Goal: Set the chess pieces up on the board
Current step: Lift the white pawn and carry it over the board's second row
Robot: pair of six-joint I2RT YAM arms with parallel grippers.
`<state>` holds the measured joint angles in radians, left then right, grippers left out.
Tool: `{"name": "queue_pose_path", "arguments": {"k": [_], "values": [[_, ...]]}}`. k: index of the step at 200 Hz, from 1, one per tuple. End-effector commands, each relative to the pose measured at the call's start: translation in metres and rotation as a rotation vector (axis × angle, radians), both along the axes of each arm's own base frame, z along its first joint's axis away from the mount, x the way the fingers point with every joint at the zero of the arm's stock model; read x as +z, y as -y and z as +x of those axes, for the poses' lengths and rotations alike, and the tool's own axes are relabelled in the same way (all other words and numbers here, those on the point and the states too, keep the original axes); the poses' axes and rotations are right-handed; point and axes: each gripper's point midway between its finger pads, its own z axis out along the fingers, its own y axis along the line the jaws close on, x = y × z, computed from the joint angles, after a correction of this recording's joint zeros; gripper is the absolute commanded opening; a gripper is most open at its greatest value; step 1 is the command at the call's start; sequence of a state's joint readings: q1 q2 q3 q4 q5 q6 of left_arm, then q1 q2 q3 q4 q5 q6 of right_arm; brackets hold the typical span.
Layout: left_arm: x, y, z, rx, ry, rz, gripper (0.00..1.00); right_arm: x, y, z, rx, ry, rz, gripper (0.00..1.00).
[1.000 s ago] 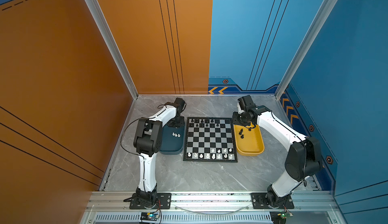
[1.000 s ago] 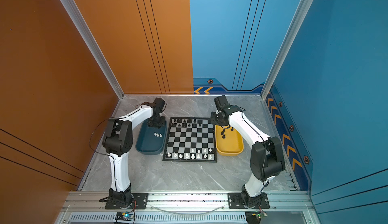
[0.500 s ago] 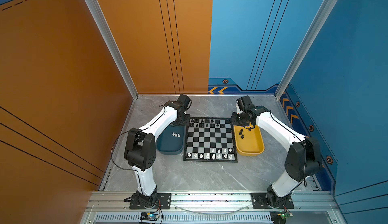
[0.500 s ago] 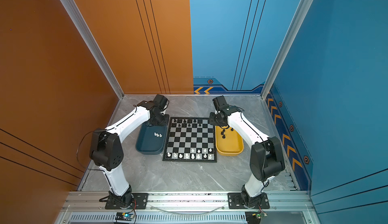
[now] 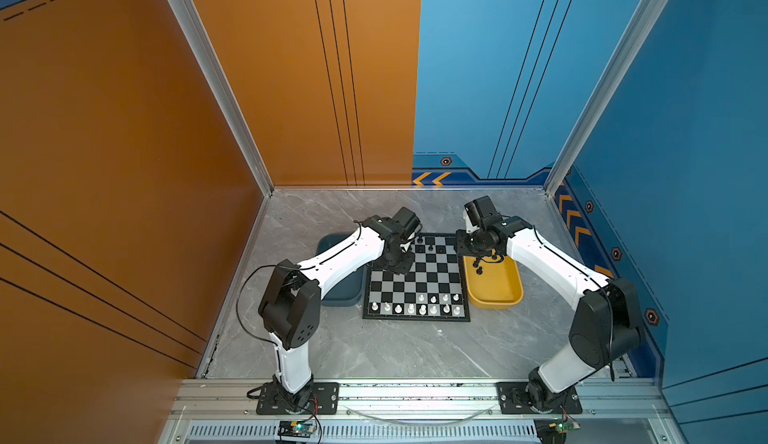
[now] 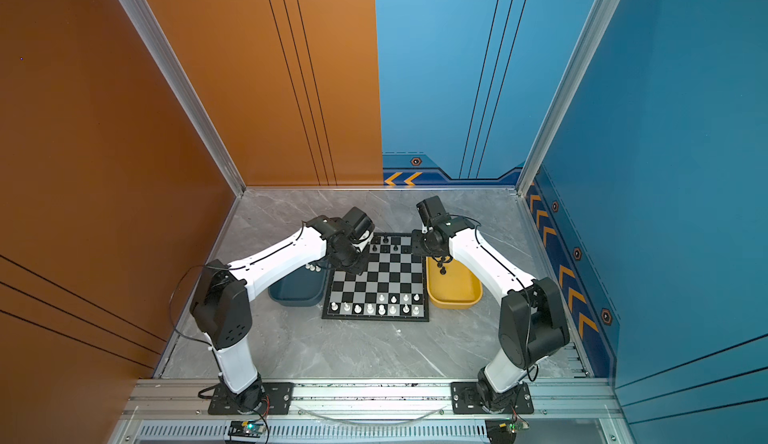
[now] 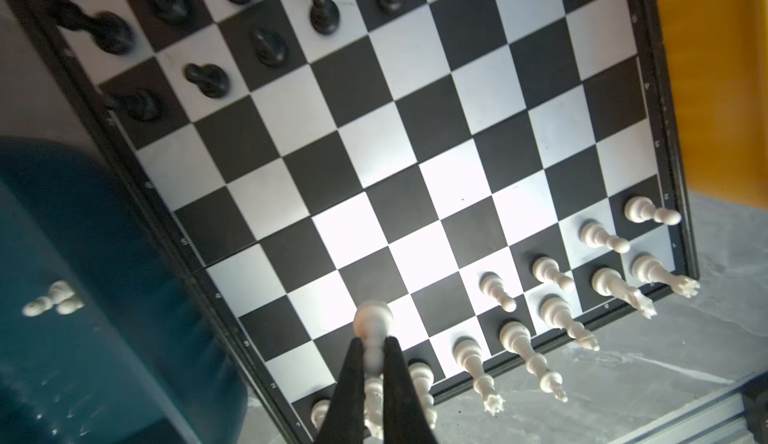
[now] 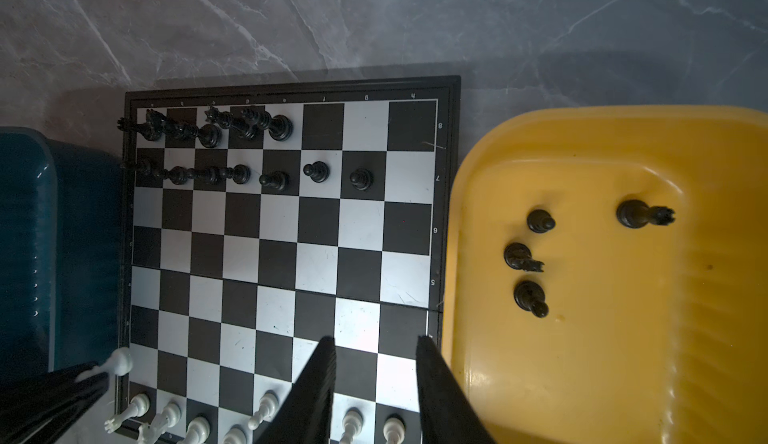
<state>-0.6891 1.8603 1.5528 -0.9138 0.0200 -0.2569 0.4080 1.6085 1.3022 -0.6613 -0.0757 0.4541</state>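
Left wrist view: closest to the lens, the left gripper [image 7: 373, 344] is seen pinched fully together on the stem of a white pawn [image 7: 372, 318], which is held clear of the surface above the left part of the board [image 7: 415, 138]. Just beyond the gripper, the board's near rank is lined with white pieces [image 7: 519, 338], and four standing pawns [image 7: 548, 270] are set on the second rank, all toward the right half. At the far end, black pieces [image 7: 266, 46] are ranged on the last two ranks, bunched toward the left corner.

In the right wrist view, the right gripper [image 8: 374, 340] is shown with its jaws parted and nothing between them, hung above the board's right edge. Past it, seven of the black pieces, all pawns, are counted along the second-last rank. Just beside that right edge the yellow tray [image 8: 623, 379] is laid, and four loose black figures [image 8: 530, 296] are gathered in its far half.

In both top views the board is found lying flat on the grey marble tabletop [image 5: 374, 350]. On its left the dark blue tray [image 5: 340, 296] is set just beside it, partly covered by the left arm [image 5: 332, 259], and a small cluster of spare pawns [image 6: 313, 268], white, is seen inside.
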Motion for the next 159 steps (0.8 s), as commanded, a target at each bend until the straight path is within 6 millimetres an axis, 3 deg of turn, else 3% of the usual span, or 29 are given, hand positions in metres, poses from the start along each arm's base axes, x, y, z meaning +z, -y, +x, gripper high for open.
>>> {"name": "queue_pose_path", "arguments": {"k": [1, 64, 159], "values": [[-0.012, 0.009, -0.013, -0.048, -0.063, 0.020, 0.00, 0.009, 0.002, -0.004, -0.021, 0.027, 0.011, 0.35], [-0.037, 0.018, -0.032, -0.096, -0.133, 0.062, 0.00, 0.006, 0.002, -0.008, -0.022, 0.025, 0.012, 0.35], [-0.048, 0.025, -0.050, -0.127, -0.176, 0.072, 0.00, 0.005, -0.002, -0.009, -0.015, 0.024, 0.011, 0.35]]}}
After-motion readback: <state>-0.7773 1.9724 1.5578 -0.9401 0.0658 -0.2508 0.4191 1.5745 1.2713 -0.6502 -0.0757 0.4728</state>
